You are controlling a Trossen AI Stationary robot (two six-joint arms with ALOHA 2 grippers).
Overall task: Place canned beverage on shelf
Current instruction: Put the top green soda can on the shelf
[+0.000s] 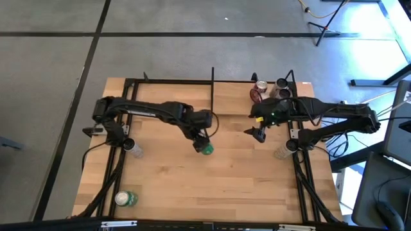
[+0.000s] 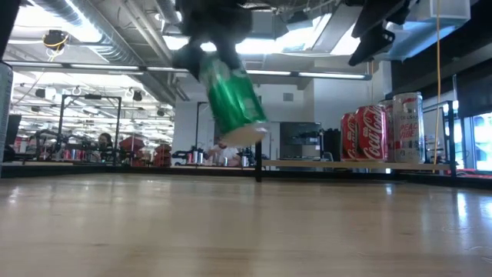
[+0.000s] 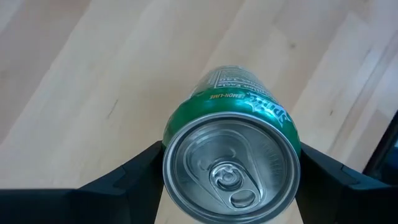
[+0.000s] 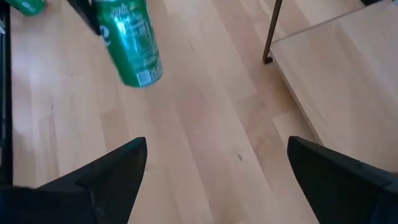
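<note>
The green can in the left claw is glossy printed metal with a bare silvery top and pull tab. The claw's fingers look matt black. Under the can, the surface is pale, smooth wood with a soft sheen. Beyond the can, the shelf is light wood framed in thin black metal, bearing shiny red cans.

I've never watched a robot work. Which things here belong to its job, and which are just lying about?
In the job:
green can, lifted in the left gripper
shelf
right gripper, open, waiting near the shelf

Lying about:
second green can
cans already shelved
</note>
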